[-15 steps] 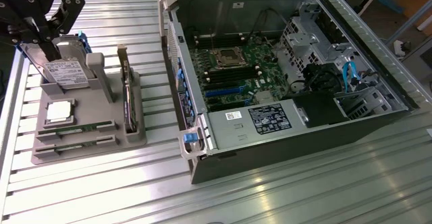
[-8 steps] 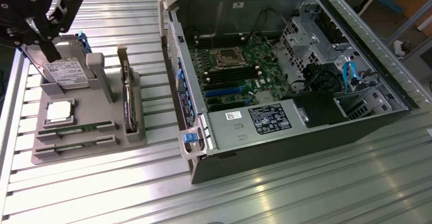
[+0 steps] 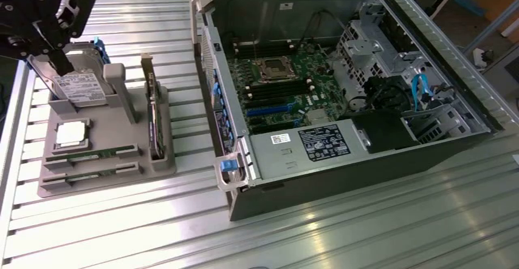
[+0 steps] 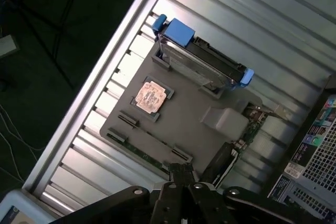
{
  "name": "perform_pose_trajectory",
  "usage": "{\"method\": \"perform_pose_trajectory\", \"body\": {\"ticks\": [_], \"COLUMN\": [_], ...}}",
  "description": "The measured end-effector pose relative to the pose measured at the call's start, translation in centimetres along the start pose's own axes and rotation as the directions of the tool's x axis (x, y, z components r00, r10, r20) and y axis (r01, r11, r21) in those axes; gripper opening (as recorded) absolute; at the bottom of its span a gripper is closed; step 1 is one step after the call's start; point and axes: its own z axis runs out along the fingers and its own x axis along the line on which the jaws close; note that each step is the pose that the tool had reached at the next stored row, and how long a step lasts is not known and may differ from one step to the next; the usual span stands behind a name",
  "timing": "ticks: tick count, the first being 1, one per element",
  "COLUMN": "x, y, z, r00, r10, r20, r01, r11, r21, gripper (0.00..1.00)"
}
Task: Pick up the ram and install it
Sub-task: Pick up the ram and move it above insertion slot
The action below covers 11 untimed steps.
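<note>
On a ribbed metal table (image 3: 365,220), a grey moulded tray (image 3: 106,187) sits at the exterior view's left, and an open computer case (image 3: 341,181) lies on its side at the exterior view's right. The case has its side panel off, so its green motherboard (image 3: 284,81) faces up. That probably leaves the long dark slots (image 3: 280,90) near the processor socket reachable from above. The tray seems built to present each part where fingers can close on it. A silver hard drive (image 3: 77,87) with blue clips stands upright at the tray's far end. A larger expansion card (image 3: 152,123) stands on edge along the side nearer the case. A square processor chip (image 3: 72,132) lies flat in a shallow pocket. The ram (image 3: 89,155), a thin green stick, rests on its long edge in a narrow slot at the tray's near end. Its top edge is exposed, and a second stick (image 3: 85,176) just like it sits in the next slot, just beside it. Both are seated in the tray, so the pickup is not yet done. The black gripper (image 3: 58,59) hangs high over the near end of the tray, apart from both sticks. In the wrist view the gripper (image 4: 181,174) points down toward the tray (image 4: 184,124), and the ram (image 4: 155,139) runs across just ahead of the tips. Its fingers are clenched together with no gap, and they grasp and touch nothing.
</note>
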Motion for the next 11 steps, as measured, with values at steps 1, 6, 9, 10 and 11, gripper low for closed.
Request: {"method": "perform_pose_trajectory", "body": {"ticks": [1, 6, 9, 10, 11], "x": [0.0, 0.0, 0.0, 0.0, 0.0], "y": [0.0, 0.0, 0.0, 0.0, 0.0], "z": [0.0, 0.01, 0.02, 0.02, 0.02], "r00": [0.9999, 0.9965, 0.9919, 0.9896, 0.9873], "r10": [-0.012, -0.083, -0.127, -0.144, -0.159], "r20": [-0.0005, -0.0026, -0.0039, -0.0044, -0.0049], "r01": [0.012, 0.083, 0.127, 0.144, 0.159], "r11": [0.9999, 0.9965, 0.9919, 0.9896, 0.9873], "r21": [0.0004, 0.0021, 0.0028, 0.003, 0.0032], "gripper": [0.11, 0.11, 0.11, 0.11, 0.11]}}
